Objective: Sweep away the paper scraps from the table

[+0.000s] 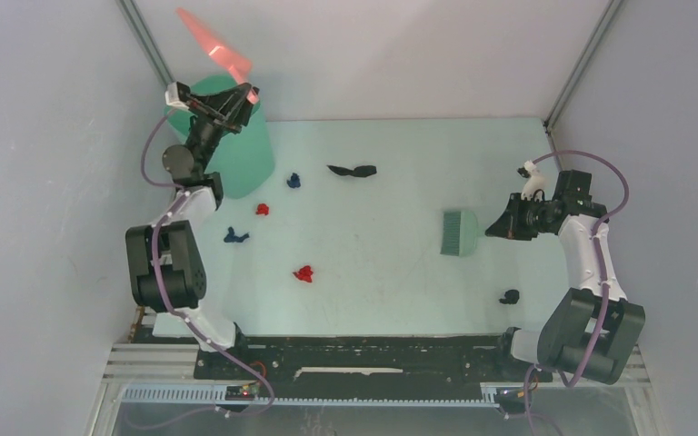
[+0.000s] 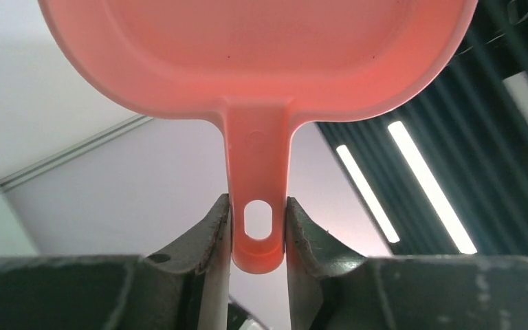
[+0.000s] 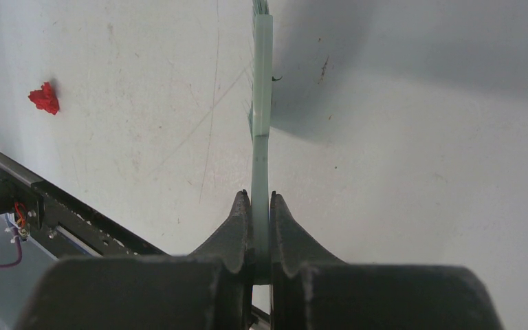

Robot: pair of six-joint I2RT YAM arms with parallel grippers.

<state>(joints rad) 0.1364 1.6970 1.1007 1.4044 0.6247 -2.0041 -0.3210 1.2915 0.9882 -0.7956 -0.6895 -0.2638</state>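
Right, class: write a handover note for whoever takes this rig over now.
Left gripper: shut on the pink dustpan by its handle, raised by the green bin.
Right gripper: shut on the green brush, low over the table.
Paper scraps: six visible, scattered across the table.
Done: both tools in hand.
Left: sweep up all the scraps.

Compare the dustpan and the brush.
The dustpan is pink; the brush is green. The dustpan is raised by the bin; the brush is low over the table. Both are gripped by the handle: dustpan in the left gripper, brush in the right gripper.
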